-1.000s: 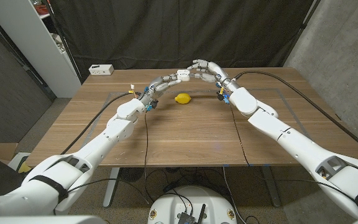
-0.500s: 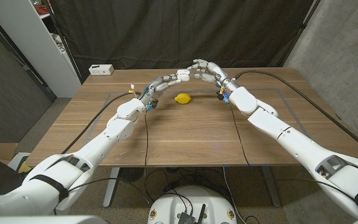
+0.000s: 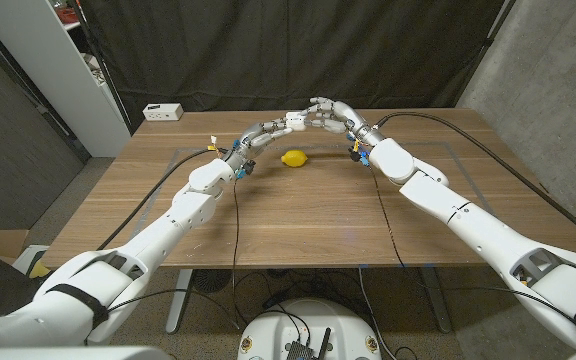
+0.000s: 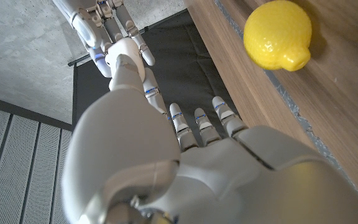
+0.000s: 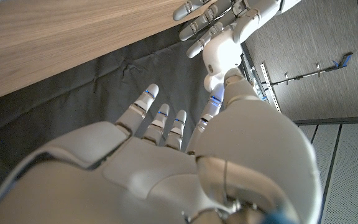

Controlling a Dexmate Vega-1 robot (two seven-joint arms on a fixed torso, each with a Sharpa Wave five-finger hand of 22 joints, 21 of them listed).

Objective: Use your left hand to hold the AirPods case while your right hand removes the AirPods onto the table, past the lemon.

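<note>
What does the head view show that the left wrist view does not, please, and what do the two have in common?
Head view alone: the whole wooden table, a small white box near its far left corner, and both arms reaching in from the bottom corners.

Left wrist view alone: a close look along the palm of the left hand, with the dimpled skin and nub of the lemon.

Both: the lemon, the left hand and the right hand meeting at the white AirPods case.

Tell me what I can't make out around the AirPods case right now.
- Head view: AirPods case too small to tell whether it's open or the AirPods are out.
- Left wrist view: left hand blocks its own grip.
- Right wrist view: right hand fingertips hide any contact with the case.
</note>
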